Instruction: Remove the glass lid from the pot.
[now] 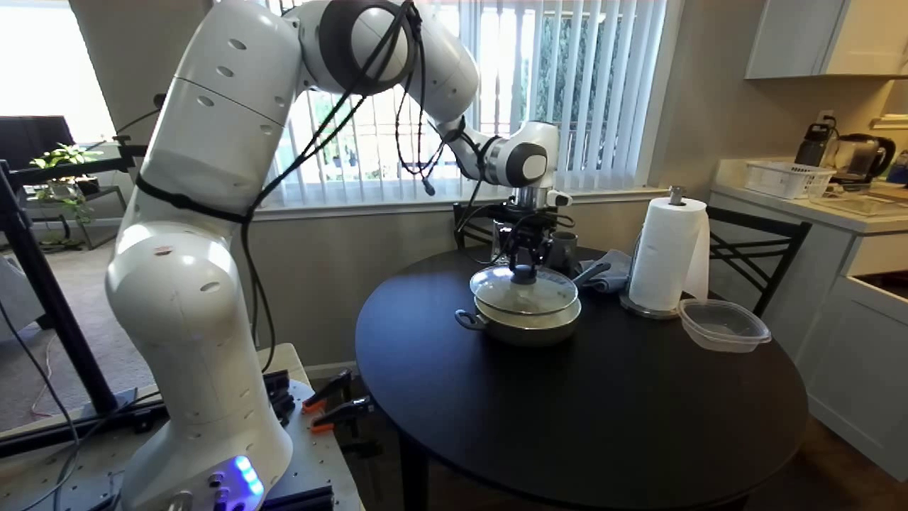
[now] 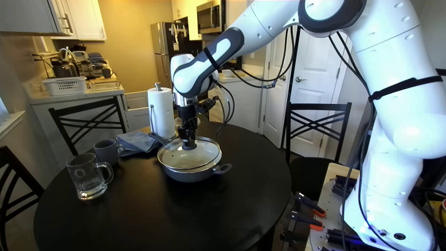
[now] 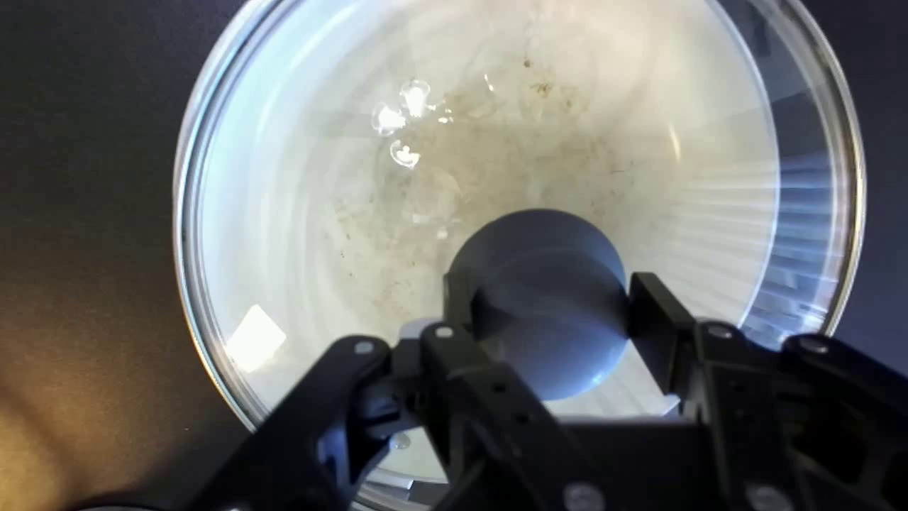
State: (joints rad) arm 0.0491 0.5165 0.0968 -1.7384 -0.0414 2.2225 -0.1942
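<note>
Centrally in both exterior views, the black gripper (image 3: 547,301) pinches the round clear-glass lid (image 1: 505,294) by its dark knob (image 3: 535,241), just above the round grey metal pot (image 1: 528,334); presumably lift-off; next, sideways clearance.

gripper (image 2: 189,143) holds lid (image 2: 206,150) by knob (image 2: 189,146) over pot (image 2: 192,177) | roll (image 2: 162,115) near far edge of table (image 2: 223,209) | glass mug (image 2: 87,179), grey mug (image 2: 106,152) near left edge in an exterior view
</note>
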